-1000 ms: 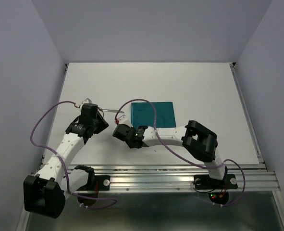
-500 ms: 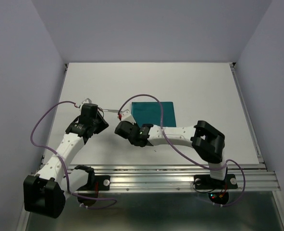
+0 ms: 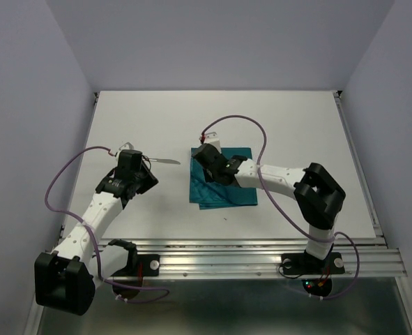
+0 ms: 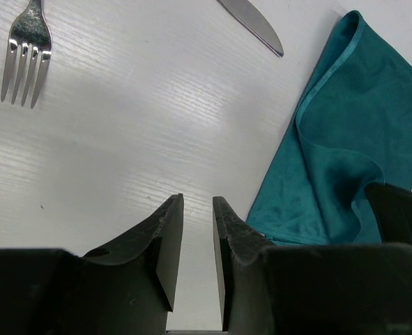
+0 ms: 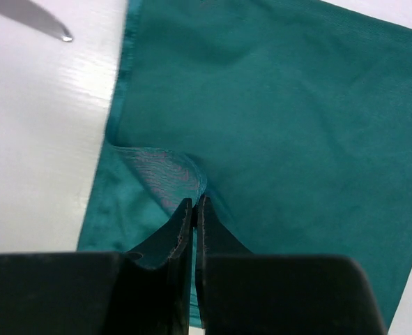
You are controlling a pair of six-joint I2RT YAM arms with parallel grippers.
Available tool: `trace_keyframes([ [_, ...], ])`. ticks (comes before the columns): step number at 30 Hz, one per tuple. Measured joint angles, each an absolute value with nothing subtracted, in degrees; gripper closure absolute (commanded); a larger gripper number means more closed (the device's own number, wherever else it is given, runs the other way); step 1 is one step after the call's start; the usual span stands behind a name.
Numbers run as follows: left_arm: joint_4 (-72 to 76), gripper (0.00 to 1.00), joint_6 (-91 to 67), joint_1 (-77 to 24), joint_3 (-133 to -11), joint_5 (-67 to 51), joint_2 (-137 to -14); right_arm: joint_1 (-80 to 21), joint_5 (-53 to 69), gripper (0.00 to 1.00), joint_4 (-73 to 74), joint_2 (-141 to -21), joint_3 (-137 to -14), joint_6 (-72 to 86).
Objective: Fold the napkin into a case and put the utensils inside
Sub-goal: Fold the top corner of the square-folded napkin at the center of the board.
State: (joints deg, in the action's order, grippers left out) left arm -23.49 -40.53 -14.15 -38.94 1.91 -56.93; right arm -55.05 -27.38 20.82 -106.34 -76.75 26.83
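- Top view: the right gripper is working over the napkin, at its far left corner. The knife is lying left of the napkin, pointing at it.
- Left wrist: the left gripper is standing slightly parted and holding nothing. It is the nearer one to the knife, left of the napkin.
- Right wrist: the jaws are clenching a raised fold at the napkin's left edge.

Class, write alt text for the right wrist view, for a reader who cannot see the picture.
The right tool, its two dark fingers closed together, pinches a raised fold of the teal napkin, which fills most of the view. The white table shows at the left, with the tip of a silver knife in the top left corner.
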Motion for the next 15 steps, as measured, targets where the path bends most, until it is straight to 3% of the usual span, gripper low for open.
trace_keyframes([
  [15, -23.42, 0.64, -39.66, -14.13, -38.94, 1.28, -57.14, -42.76, -20.32, 0.99, 17.26, -105.34, -73.1, 29.87],
])
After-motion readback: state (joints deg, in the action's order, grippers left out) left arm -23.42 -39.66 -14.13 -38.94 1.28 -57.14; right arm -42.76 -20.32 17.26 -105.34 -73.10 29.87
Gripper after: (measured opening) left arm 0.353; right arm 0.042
